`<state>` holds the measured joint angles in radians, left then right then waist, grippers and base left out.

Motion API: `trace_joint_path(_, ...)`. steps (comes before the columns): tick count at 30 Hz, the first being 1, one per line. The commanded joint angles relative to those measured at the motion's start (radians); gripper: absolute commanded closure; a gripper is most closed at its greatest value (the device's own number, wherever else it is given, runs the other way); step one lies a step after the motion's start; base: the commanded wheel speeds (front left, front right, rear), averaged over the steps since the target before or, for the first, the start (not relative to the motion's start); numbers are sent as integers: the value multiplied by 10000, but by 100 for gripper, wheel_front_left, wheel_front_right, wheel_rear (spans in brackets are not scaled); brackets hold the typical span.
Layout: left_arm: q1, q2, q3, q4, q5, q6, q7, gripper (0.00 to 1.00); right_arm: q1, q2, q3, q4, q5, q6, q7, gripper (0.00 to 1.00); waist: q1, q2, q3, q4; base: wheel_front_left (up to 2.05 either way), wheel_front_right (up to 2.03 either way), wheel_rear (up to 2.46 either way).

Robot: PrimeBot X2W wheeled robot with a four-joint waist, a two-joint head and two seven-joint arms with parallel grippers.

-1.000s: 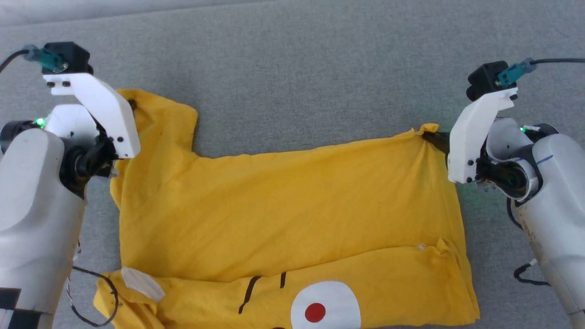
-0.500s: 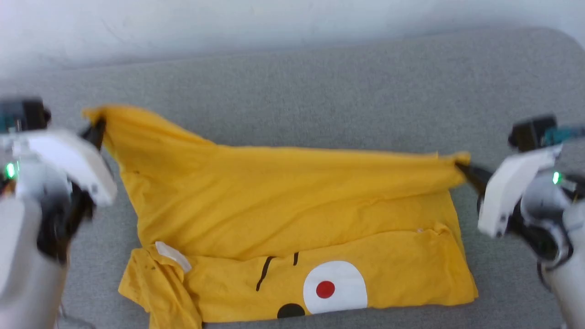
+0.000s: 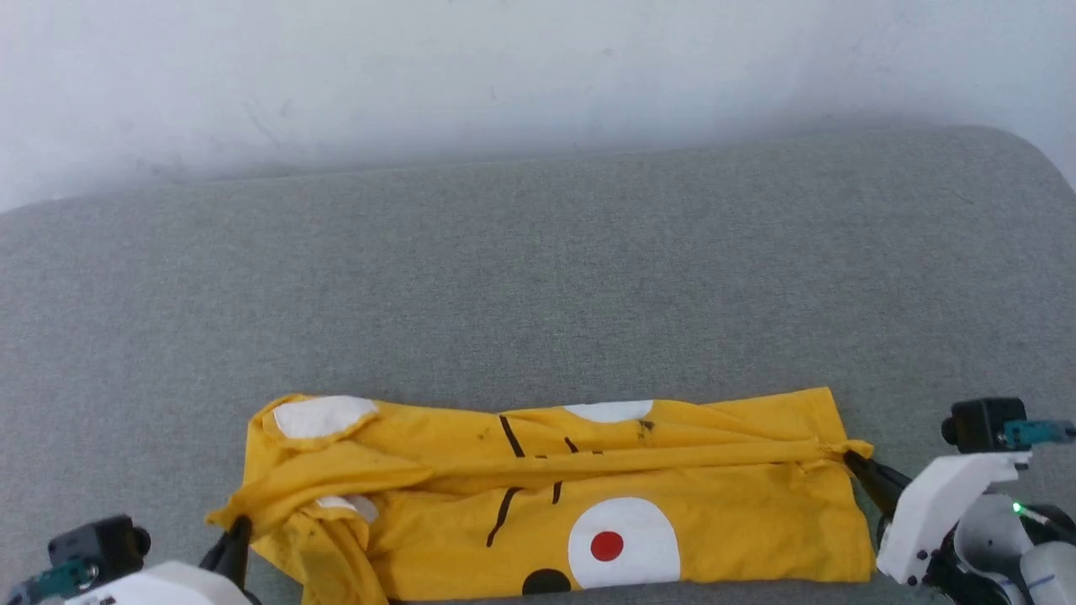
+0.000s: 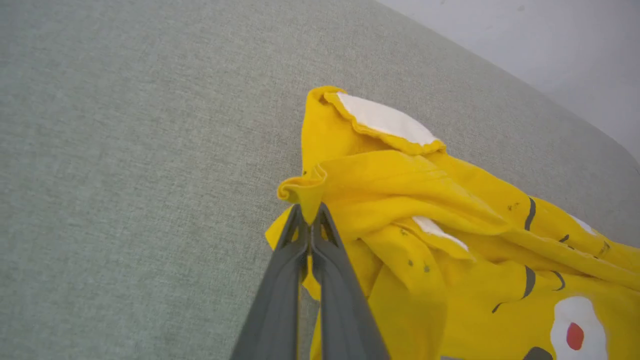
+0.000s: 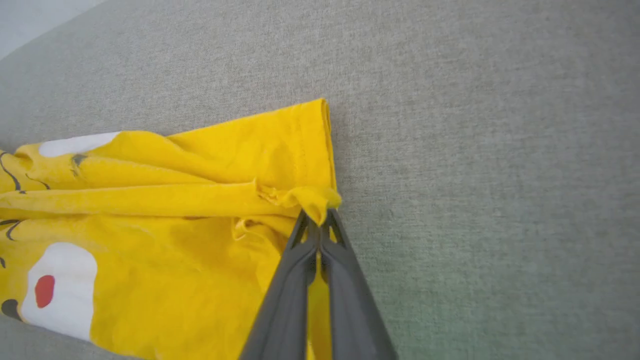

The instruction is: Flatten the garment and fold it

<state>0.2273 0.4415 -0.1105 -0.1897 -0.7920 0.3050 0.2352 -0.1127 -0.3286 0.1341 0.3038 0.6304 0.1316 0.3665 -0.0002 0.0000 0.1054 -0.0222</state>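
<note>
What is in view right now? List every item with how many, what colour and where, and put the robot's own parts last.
cushion: one, grey fabric, across the middle of the head view.
wall: one, white, behind the cushion.
garment: one, bright yellow with white patches, a red dot and black lines, bunched lengthwise on the cushion's near part.
left gripper: one, dark fingers, shut on the garment's left end.
right gripper: one, dark fingers, shut on the garment's right corner.
</note>
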Motion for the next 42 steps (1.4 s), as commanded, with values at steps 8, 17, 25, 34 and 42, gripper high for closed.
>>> trace_joint_path(8,658,-325,322,32,-520,9,-255,0,1098,359,-478,-328,-244,-9,-310,0,2,0,-42,19,0,0,0)
trace_joint_path(17,273,-477,316,294,940,-404,-2922,0,2270,693,-1787,-2668,-508,-9,-754,0,2,0,-222,66,0,0,0)
trace_joint_path(25,-762,-609,-260,588,2805,-1247,-4883,0,1723,694,-2547,-2858,-641,-9,665,0,2,0,-347,364,0,0,0)
trace_joint_path(34,-1385,-1295,-694,618,4550,-1964,-4966,0,495,570,-1856,-932,-438,-9,2612,0,2,0,-77,860,0,0,0)
trace_joint_path(42,-1411,-1836,-771,888,5032,-2464,-4968,0,635,750,-887,495,28,-9,4105,51,2,0,-48,1103,0,0,0)
